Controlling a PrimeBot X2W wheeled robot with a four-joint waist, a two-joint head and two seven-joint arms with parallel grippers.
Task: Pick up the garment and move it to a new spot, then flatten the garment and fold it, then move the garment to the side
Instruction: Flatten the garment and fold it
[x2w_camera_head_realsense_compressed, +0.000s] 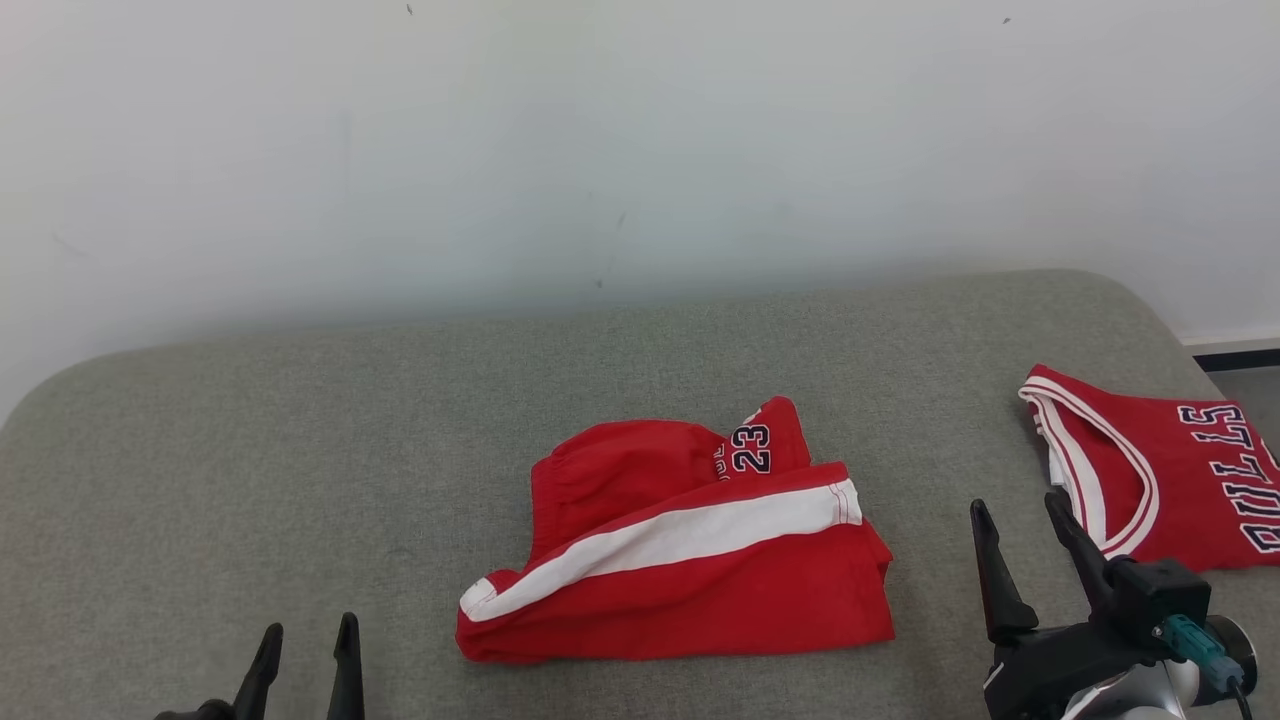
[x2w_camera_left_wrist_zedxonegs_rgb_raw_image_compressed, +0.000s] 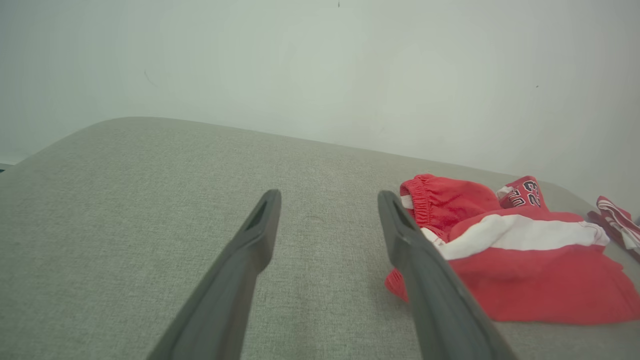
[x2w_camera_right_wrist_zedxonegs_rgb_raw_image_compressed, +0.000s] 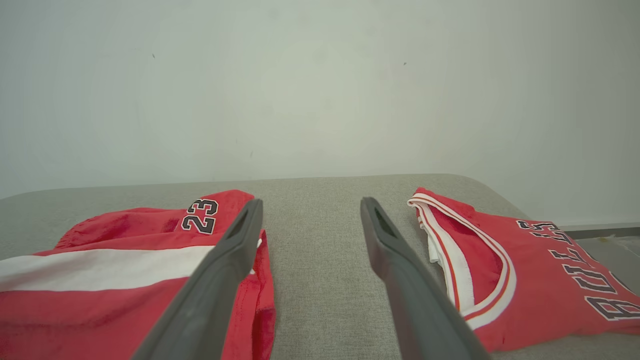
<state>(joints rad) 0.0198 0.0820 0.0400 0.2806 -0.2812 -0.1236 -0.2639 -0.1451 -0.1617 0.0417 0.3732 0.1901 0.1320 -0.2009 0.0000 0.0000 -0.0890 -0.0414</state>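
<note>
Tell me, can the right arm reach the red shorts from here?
Probably yes: the right gripper hangs open just right of the shorts, bare cushion between them, and the jersey lies off to its other side.

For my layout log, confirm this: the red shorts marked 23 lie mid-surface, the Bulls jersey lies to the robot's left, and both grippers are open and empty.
Wrong side: the Bulls jersey lies to the robot's right, by the right gripper, as the head view shows. The rest holds: red shorts mid-surface, left gripper and right both open and empty.
</note>
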